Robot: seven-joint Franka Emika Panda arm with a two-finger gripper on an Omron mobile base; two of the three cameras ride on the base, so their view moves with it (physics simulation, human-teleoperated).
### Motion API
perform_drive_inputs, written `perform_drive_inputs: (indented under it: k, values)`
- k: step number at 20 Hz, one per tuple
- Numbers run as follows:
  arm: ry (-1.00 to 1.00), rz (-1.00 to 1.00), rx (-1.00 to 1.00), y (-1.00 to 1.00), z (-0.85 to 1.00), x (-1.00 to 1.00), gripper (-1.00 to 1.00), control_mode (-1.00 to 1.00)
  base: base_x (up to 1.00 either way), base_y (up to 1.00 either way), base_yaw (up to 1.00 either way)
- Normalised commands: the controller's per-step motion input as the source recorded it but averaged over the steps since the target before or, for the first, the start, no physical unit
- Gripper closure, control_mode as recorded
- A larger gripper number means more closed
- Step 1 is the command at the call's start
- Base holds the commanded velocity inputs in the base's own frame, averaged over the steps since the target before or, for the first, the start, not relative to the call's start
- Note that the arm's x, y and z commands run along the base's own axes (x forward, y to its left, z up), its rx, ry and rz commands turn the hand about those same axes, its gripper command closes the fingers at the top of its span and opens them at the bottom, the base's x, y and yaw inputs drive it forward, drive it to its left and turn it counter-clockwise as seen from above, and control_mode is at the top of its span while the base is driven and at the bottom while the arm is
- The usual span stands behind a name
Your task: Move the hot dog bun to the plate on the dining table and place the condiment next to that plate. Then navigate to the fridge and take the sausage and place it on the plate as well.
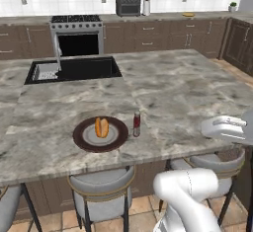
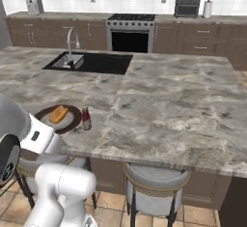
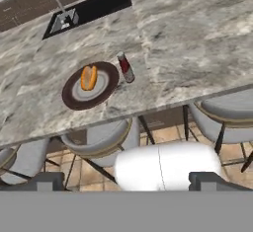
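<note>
On the plate (image 1: 85,141), bun (image 1: 102,127) (ketchup (image 1: 137,124) seemingly just beside).

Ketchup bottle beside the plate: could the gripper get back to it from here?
Probably yes. The gripper is open and pulled back above the stools, and the ketchup bottle stands upright near the table edge, with only the plate beside it.

Bun (image 3: 89,77) on plate (image 3: 74,99), ketchup bottle (image 3: 125,67) beside.
</note>
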Motion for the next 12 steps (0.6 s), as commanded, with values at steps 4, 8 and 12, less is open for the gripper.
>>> perform_drive_inputs:
  k: [4, 8, 12]
  values:
    - [0.00, 0.00, 0.00, 0.00, 0.00, 0.00, -1.00, 1.00, -0.30, -0.36, -0.71]
    - [0.00, 0.00, 0.00, 0.00, 0.00, 0.00, -1.00, 1.00, -0.15, -0.20, -0.81]
    - [0.00, 0.00, 0.00, 0.00, 0.00, 0.00, -1.00, 1.00, -0.02, -0.27, -0.82]
